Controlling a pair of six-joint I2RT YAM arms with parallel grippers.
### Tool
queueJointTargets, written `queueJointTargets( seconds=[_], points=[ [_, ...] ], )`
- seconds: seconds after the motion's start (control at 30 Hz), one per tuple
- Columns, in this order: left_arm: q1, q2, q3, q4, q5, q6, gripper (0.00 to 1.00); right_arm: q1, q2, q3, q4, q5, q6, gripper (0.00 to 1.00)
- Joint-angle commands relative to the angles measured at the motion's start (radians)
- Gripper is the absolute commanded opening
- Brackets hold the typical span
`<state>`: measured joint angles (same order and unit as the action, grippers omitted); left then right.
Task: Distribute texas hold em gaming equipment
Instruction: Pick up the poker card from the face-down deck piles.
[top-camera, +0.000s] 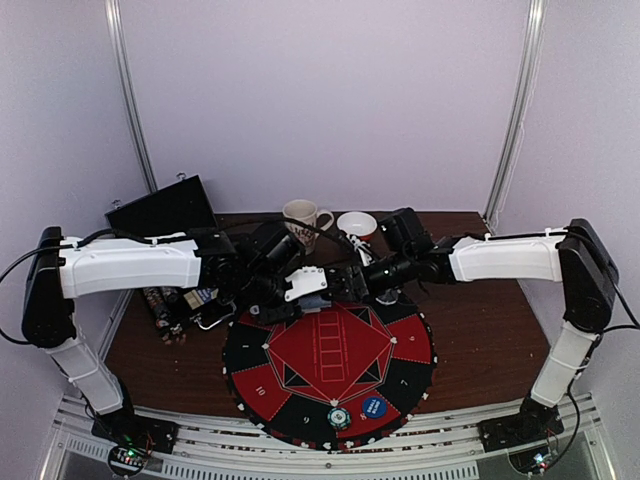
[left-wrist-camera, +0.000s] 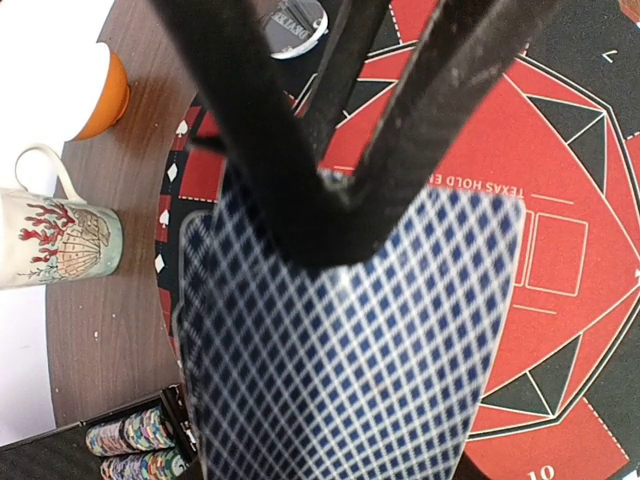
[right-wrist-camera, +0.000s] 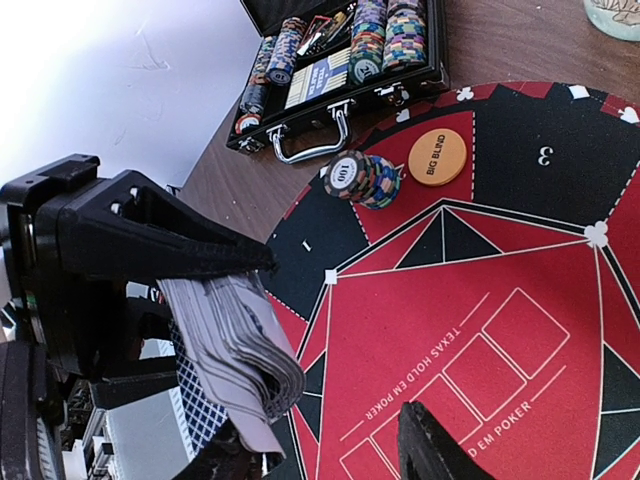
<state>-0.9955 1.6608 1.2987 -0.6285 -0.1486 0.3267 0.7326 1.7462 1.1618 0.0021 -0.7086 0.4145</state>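
Observation:
My left gripper (top-camera: 298, 287) is shut on a thick deck of playing cards (left-wrist-camera: 350, 350) with blue-checked backs, held over the far edge of the round felt mat (top-camera: 330, 395). Its fingers partly hide the deck in the left wrist view. The right gripper (right-wrist-camera: 325, 445) faces it with jaws apart. One of its fingers (right-wrist-camera: 228, 452) lies against the deck's lower corner (right-wrist-camera: 250, 400), the other (right-wrist-camera: 430, 445) is over the mat. A stack of striped chips (right-wrist-camera: 365, 178) and an orange Big Blind disc (right-wrist-camera: 437, 157) lie on the mat. A blue disc (top-camera: 372, 406) and a chip (top-camera: 340, 417) lie at its near edge.
The black case (right-wrist-camera: 300, 140) stands open at the table's far left, holding rows of chips (right-wrist-camera: 385, 35). A coral-patterned mug (left-wrist-camera: 55, 235) and an orange-and-white cup (left-wrist-camera: 100, 85) stand behind the mat. A dealer disc (left-wrist-camera: 295, 25) lies on the mat's far rim.

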Motion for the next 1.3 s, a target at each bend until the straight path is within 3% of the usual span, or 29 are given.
queueJointTargets(
  seconds=[0.0,0.2,0.43,0.77,1.27],
  points=[
    [0.005,-0.044,-0.001,0.039,-0.001,-0.01,0.47,-0.012,-0.03,0.022,-0.074,0.04,-0.037,0.47],
    [0.005,-0.035,0.0,0.039,-0.002,-0.009,0.48,-0.012,-0.035,0.032,-0.032,-0.065,-0.012,0.3],
    [0.013,-0.001,-0.004,0.009,-0.019,-0.023,0.48,-0.012,-0.047,0.047,-0.103,-0.022,-0.038,0.14],
    [0.026,-0.003,-0.01,0.009,-0.012,-0.032,0.48,-0.012,-0.052,0.066,-0.163,-0.002,-0.069,0.01],
    [0.052,-0.015,-0.032,0.022,-0.011,-0.055,0.48,-0.051,-0.144,0.076,-0.261,-0.03,-0.138,0.0]
  ],
)
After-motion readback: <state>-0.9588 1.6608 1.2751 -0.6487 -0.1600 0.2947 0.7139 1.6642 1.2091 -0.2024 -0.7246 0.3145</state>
